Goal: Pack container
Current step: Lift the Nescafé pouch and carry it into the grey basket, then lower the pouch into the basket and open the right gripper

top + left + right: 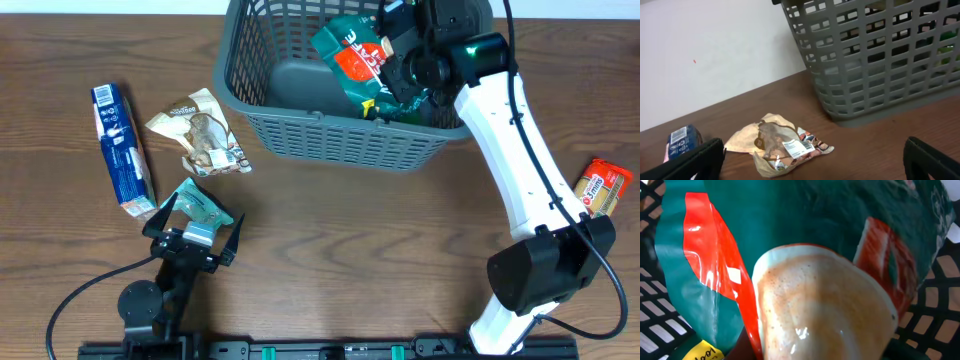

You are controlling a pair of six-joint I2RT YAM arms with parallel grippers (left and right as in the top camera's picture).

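1. The right gripper (402,55) is clamped on a green packet (350,55), which hangs inside the basket (300,130) rim.
2. The left gripper (197,228) gapes wide and empty, with the basket well ahead of it.
3. The basket looks stiff and light; I'd take it by the rim.

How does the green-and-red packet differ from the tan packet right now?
The green-and-red packet is inside the grey basket, held by the right gripper. The tan packet lies free on the wooden table, left of the basket. The green-and-red packet is glossy and fairly smooth, while the tan packet is crumpled and carries a white label. Both are soft printed packets.
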